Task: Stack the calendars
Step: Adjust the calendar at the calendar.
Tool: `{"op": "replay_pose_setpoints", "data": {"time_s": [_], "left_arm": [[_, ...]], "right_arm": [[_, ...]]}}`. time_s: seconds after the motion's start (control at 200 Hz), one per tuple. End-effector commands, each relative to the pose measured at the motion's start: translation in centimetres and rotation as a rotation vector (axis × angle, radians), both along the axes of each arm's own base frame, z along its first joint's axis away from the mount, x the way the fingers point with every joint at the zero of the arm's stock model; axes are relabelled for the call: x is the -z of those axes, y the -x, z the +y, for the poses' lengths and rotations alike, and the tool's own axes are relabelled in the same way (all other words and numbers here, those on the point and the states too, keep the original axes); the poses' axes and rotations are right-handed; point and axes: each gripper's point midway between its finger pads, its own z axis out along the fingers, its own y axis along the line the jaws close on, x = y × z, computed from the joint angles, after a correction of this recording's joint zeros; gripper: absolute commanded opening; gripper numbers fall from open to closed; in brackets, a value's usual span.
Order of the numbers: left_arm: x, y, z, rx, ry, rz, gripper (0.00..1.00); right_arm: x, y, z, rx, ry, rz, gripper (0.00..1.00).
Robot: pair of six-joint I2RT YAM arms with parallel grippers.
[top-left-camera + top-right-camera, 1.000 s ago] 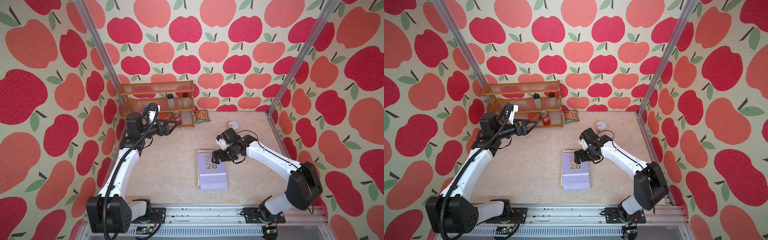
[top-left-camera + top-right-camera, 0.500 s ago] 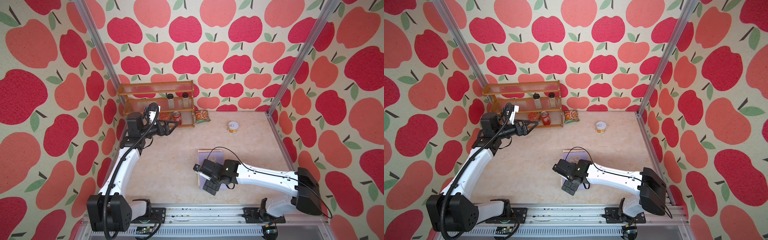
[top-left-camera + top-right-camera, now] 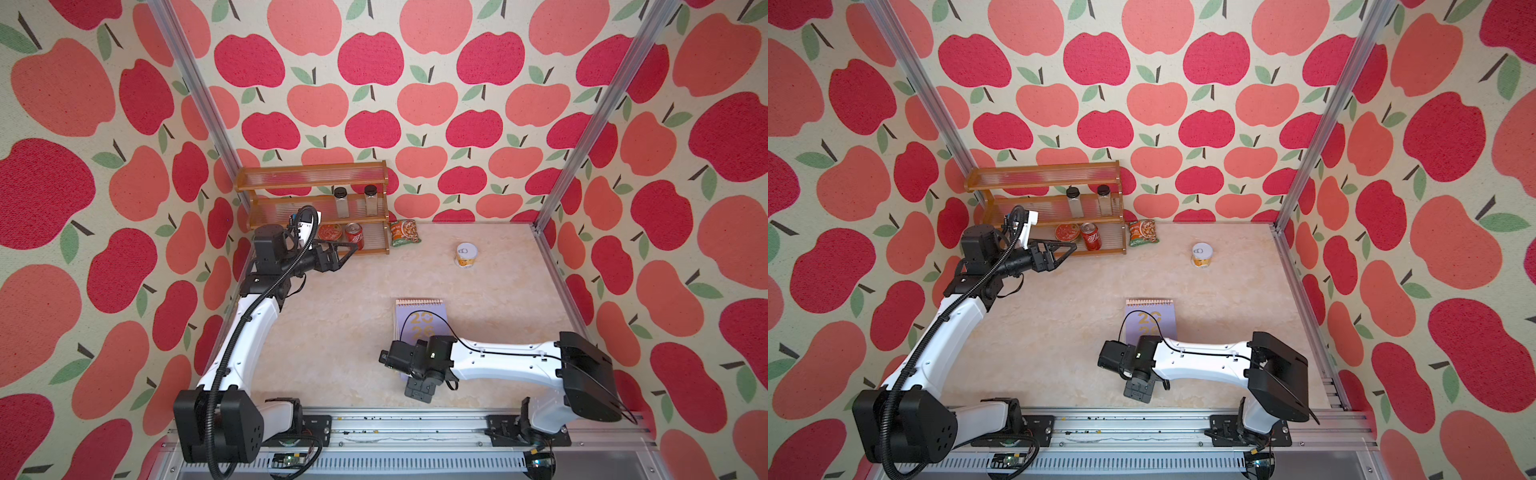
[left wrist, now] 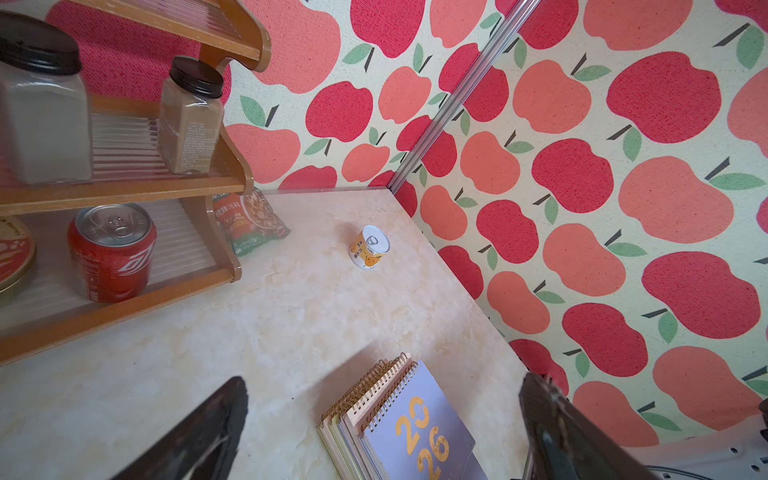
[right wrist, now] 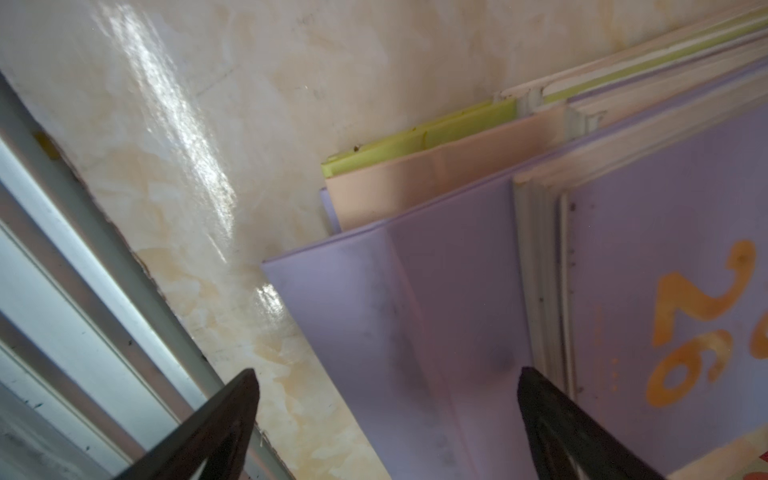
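Calendars (image 3: pixel 420 322) lie stacked flat mid-table (image 3: pixel 332 332), lilac cover w/ gold "2026" on top; near end hidden under right arm in both top views. Right wrist view shows pink & yellow-green edges beneath, count unclear. Right gripper (image 5: pixel 386 374) hangs over stack's near edge, jaws wide apart, holding nothing. Left gripper (image 3: pixel 348 249) also spread, empty, by wooden rack (image 3: pixel 311 183), well apart from stack. Small tin (image 3: pixel 465 254) stands beyond.

I read only one thing: a gold "20" over "26" on the lilac cover of the top calendar (image 4: pixel 419 436), near the table's (image 4: pixel 291 316) front edge. The lettering on the red can (image 4: pixel 110 253) and the green packet (image 4: pixel 249 224) is too small for me to read.
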Motion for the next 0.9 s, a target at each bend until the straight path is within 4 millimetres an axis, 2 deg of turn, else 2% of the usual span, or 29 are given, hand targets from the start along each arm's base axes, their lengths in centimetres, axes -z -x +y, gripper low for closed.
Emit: {"op": "replay_pose_setpoints", "data": {"time_s": [0.0, 0.23, 0.465, 0.605, 0.63, 0.735, 0.895], "left_arm": [[-1.2, -0.1, -0.1, 0.003, -0.016, -0.038, 1.00], [-1.3, -0.1, -0.1, 0.003, -0.018, -0.034, 0.99], [-1.8, 0.2, 0.0, 0.002, -0.021, -0.046, 0.99], [-1.7, 0.2, -0.1, 0.004, -0.021, -0.044, 1.00], [-1.6, 0.1, -0.1, 0.003, -0.020, -0.041, 0.99], [-1.7, 0.2, -0.1, 0.006, -0.020, -0.043, 0.99], [-1.7, 0.2, -0.2, 0.009, -0.018, -0.045, 1.00]], "right_arm": [[0.7, -0.3, -0.1, -0.024, 0.031, -0.021, 0.99], [0.6, -1.9, -0.1, -0.036, 0.072, -0.112, 0.99], [-0.4, -3.3, 0.0, -0.061, 0.094, -0.202, 0.99], [-0.7, -3.1, 0.2, -0.077, 0.092, -0.189, 0.99], [-0.6, -2.4, 0.5, -0.089, 0.078, -0.160, 0.99], [-2.4, -1.6, 1.1, -0.095, -0.012, -0.134, 0.99], [-7.5, -2.3, 1.5, 0.060, -0.311, -0.036, 0.99]]}}
